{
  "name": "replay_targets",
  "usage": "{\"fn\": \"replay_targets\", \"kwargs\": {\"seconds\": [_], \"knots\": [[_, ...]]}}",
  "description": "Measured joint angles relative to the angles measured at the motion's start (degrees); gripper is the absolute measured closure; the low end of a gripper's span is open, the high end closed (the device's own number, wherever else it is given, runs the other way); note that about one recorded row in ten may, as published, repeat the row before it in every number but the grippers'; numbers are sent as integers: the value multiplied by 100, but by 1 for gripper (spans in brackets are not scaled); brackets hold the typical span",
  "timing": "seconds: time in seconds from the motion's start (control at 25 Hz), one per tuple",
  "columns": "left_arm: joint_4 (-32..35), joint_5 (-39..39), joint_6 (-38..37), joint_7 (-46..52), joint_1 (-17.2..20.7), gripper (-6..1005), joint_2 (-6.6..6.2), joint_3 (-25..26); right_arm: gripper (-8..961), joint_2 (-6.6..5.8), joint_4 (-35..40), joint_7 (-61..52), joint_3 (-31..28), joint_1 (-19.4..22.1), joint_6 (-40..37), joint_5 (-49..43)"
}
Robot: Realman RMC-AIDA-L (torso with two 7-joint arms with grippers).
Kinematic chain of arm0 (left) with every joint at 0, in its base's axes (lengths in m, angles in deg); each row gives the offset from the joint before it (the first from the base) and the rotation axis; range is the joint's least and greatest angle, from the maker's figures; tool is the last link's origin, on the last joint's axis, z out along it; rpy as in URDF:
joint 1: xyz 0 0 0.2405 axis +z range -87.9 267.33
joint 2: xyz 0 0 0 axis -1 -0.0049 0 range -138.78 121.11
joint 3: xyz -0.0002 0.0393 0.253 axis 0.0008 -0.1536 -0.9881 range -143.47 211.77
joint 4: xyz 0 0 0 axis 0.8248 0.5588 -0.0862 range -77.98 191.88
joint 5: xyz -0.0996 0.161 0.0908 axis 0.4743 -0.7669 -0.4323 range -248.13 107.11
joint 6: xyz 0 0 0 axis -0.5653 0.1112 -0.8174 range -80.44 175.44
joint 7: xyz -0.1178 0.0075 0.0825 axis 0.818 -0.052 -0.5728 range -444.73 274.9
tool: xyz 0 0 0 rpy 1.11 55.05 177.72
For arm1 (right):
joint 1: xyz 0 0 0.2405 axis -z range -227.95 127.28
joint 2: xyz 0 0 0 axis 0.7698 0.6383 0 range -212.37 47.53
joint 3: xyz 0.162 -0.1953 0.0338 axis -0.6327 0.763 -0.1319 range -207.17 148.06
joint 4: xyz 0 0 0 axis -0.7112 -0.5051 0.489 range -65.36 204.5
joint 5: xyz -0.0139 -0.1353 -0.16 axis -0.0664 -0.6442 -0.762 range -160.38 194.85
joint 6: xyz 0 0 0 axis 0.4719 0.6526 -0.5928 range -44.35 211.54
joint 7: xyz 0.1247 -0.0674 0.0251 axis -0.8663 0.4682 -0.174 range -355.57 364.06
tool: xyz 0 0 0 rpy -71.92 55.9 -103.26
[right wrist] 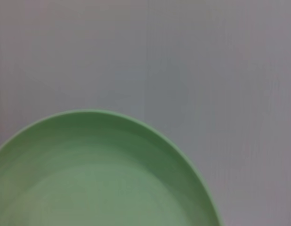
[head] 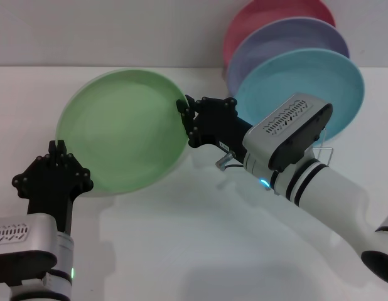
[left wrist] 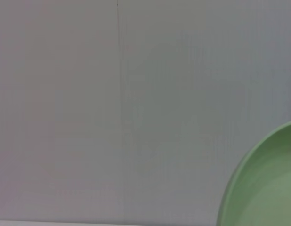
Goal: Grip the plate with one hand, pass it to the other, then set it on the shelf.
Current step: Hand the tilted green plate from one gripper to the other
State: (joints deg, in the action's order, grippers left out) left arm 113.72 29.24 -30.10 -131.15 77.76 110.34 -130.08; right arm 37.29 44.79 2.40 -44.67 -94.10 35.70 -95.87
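The light green plate point(head: 122, 132) hangs tilted above the white table, its face toward me. My right gripper point(head: 184, 119), on the grey vented housing, is shut on the plate's right rim. My left gripper point(head: 56, 150) sits at the lower left, shut on the plate's lower-left edge and holding it. In the left wrist view only a piece of the plate point(left wrist: 268, 188) shows off to one side. The right wrist view looks straight over the plate point(right wrist: 98, 179). The wire shelf point(head: 327, 150) shows only as thin silver wires behind my right arm.
A turquoise plate point(head: 307, 81), a lavender plate point(head: 288, 37) and a pink plate point(head: 269, 15) stand upright in a row at the back right, in the shelf. The white table point(head: 194, 238) stretches in front, with a pale wall behind.
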Motion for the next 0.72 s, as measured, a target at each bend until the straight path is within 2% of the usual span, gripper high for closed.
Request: {"fn": "replay_targets", "kwargs": {"seconds": [0.72], "knots": [[0, 1, 0, 9, 9, 902, -1, -3, 867, 0, 0, 0, 0, 0, 0, 0]]}}
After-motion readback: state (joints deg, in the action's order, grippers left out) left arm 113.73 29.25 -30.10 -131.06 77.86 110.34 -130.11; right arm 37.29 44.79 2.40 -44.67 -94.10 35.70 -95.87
